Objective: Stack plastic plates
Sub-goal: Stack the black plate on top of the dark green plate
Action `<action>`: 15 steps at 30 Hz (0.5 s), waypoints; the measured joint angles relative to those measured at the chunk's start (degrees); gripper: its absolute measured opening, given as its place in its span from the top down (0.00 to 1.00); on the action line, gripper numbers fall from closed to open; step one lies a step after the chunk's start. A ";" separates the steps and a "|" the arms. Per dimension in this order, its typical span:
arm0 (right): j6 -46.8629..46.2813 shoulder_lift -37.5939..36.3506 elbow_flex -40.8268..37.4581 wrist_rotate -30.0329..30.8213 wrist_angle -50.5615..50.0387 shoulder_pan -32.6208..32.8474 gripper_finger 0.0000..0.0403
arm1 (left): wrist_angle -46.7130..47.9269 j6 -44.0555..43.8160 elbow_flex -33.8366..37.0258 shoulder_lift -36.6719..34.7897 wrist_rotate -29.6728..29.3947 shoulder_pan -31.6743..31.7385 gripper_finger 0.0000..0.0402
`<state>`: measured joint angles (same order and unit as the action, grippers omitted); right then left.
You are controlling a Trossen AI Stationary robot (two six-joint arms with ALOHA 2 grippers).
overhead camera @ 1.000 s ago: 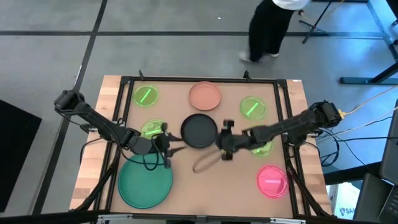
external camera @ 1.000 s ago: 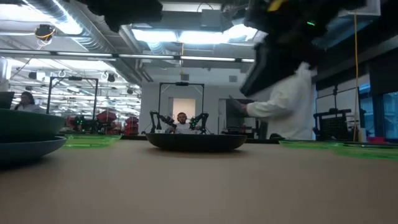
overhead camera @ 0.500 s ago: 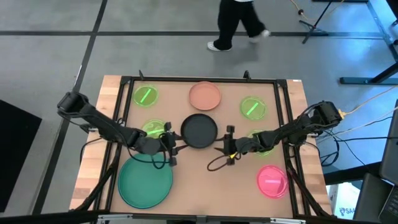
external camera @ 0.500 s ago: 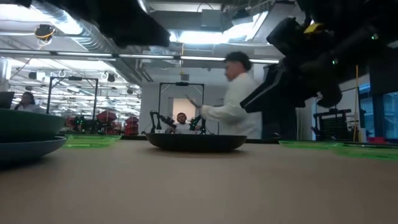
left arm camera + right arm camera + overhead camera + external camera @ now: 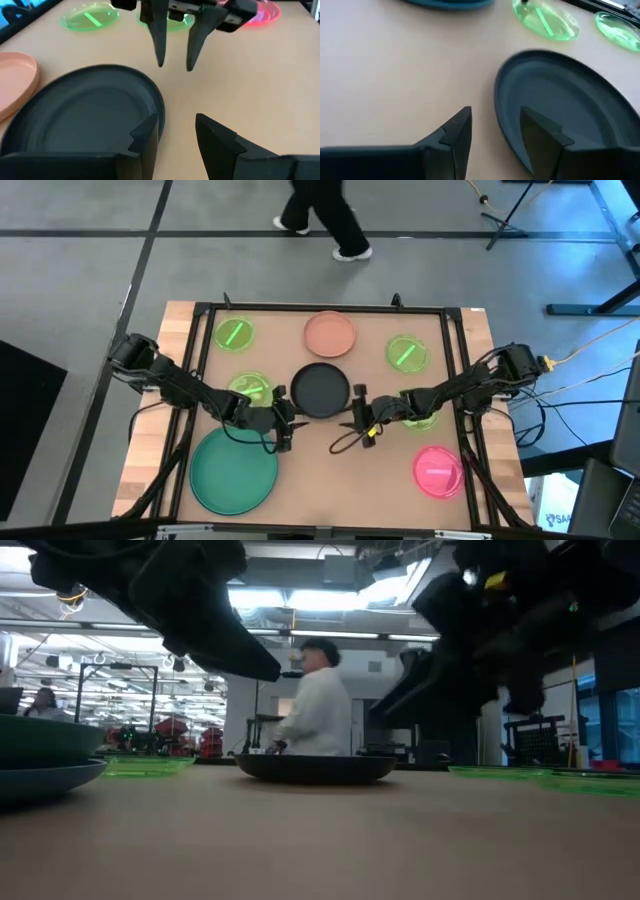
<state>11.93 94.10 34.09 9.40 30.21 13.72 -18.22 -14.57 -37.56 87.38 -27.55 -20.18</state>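
Black plate (image 5: 320,389) btwn both grippers' fingers.

Black plate (image 5: 85,115) looking matt plastic; green plates (image 5: 90,16) showing glossy, translucent; desk (image 5: 260,85) smooth w/ wood edge.

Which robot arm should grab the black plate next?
Probably the right gripper: its open fingers straddle the black plate's rim. The left gripper is open too, and straddles the rim as well.
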 joint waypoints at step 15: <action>0.06 -1.53 4.00 2.77 -11.51 0.20 0.61 | -1.81 6.53 -3.01 8.23 3.11 1.17 0.69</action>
<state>11.99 92.56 38.09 12.18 18.70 13.91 -20.03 -8.04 -40.58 95.61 -24.44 -19.00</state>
